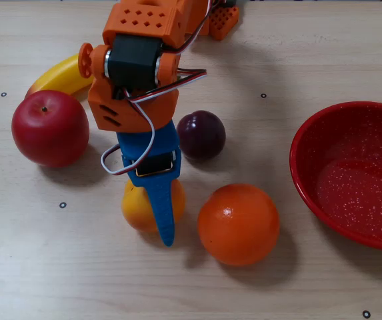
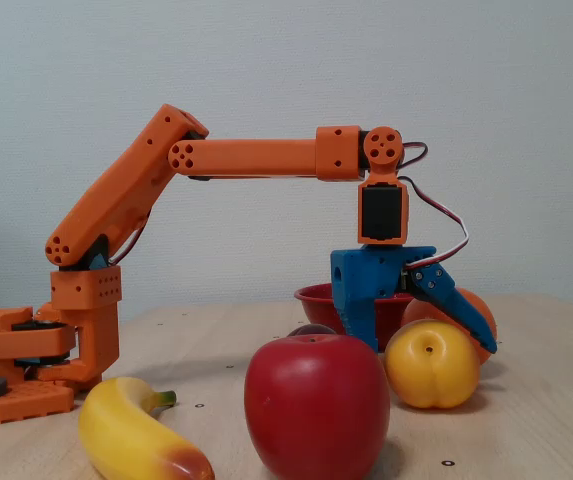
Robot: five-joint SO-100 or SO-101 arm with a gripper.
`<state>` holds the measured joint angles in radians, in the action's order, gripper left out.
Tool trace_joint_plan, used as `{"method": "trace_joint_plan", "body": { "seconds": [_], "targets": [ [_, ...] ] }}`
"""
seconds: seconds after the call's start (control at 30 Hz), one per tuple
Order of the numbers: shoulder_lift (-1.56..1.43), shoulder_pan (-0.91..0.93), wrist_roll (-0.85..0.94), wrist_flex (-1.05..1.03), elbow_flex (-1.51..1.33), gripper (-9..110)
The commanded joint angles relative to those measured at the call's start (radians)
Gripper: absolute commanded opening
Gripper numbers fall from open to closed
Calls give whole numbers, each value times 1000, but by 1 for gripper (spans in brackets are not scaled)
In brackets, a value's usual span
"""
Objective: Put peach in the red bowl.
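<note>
The open pincer (image 1: 152,213) straddled the peach (image 1: 137,208), which sat on the tabletop (image 1: 77,280) at about nine o'clock from the orange (image 1: 238,224), so gripping, lifting and carrying it to the empty red bowl (image 1: 311,133) at three o'clock apparently remained.

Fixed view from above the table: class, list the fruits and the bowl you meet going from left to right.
Apple → banana → peach → plum → orange → red bowl.
</note>
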<state>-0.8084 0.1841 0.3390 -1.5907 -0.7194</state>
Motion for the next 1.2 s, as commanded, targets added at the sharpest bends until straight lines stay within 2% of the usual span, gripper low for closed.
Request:
{"method": "trace_joint_plan", "body": {
  "seconds": [0.0,0.47,1.17],
  "targets": [
    [-61,-31,2,14,80,50],
    [-66,-29,5,17,80,46],
    [-66,-25,21,31,83,30]
  ]
}}
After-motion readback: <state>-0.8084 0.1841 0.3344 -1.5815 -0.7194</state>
